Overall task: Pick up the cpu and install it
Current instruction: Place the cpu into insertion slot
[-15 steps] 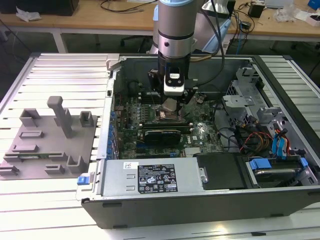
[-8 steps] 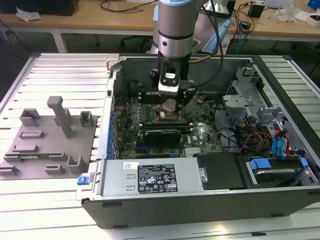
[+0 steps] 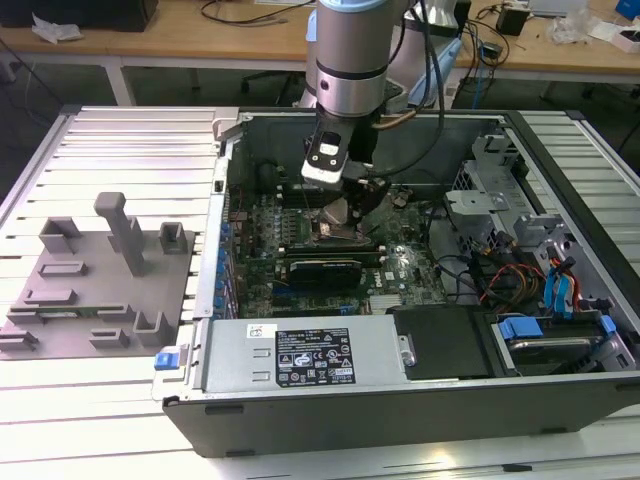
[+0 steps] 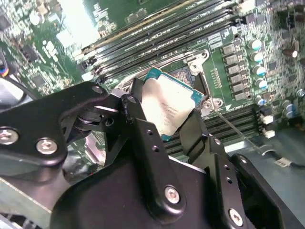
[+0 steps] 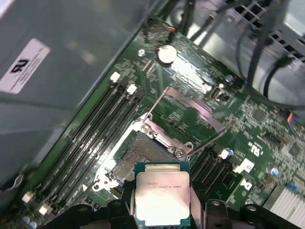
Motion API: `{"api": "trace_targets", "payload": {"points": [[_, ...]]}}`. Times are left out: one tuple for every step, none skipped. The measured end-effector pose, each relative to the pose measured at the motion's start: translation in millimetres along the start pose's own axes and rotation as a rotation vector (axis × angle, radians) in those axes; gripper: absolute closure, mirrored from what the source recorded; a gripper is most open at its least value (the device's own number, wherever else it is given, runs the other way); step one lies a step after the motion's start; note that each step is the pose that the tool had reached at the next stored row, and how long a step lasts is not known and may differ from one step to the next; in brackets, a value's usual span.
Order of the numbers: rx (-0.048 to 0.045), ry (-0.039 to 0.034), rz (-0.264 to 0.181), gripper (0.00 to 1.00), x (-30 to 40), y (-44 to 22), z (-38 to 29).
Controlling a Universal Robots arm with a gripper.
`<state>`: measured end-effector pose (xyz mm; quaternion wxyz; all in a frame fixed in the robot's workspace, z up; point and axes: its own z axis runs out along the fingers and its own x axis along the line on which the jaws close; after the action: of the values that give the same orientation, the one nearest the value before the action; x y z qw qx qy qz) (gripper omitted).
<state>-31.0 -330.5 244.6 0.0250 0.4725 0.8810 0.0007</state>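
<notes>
The cpu, a flat square chip with a silver top and a thin teal edge, hangs tilted between my black fingers. My gripper is shut on it, one finger on each opposite edge. The first wrist view has the cpu just over the near edge of the open dark socket, whose metal frame is swung up. In the exterior view my gripper reaches down into the open computer case, just above the motherboard's socket.
Memory slots run along both sides of the socket. A grey power supply lies along the case's near side, and drive cages with cables are at the exterior view's right. A grey fixture with blocks sits on the table at its left.
</notes>
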Motion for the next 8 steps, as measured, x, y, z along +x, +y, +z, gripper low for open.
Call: {"api": "trace_targets", "payload": {"points": [[0.0022, -0.0013, 0.052, 0.45, 0.0, 0.0, 0.3], [0.0032, -0.0018, 0.075, 0.45, 0.0, 0.0, 0.4], [0.004, -0.0023, 0.092, 0.45, 0.0, 0.0, 0.5], [0.005, -0.0029, 0.115, 0.45, 0.0, 0.0, 0.7], [0.0057, -0.0033, 0.133, 0.45, 0.0, 0.0, 0.8], [0.0068, -0.004, 0.158, 0.45, 0.0, 0.0, 0.9], [0.0076, -0.0044, 0.175, 0.45, 0.1, 0.0, 1.0], [0.0088, -0.0051, 0.204, 0.45, 0.1, -0.1, 1.2]]}}
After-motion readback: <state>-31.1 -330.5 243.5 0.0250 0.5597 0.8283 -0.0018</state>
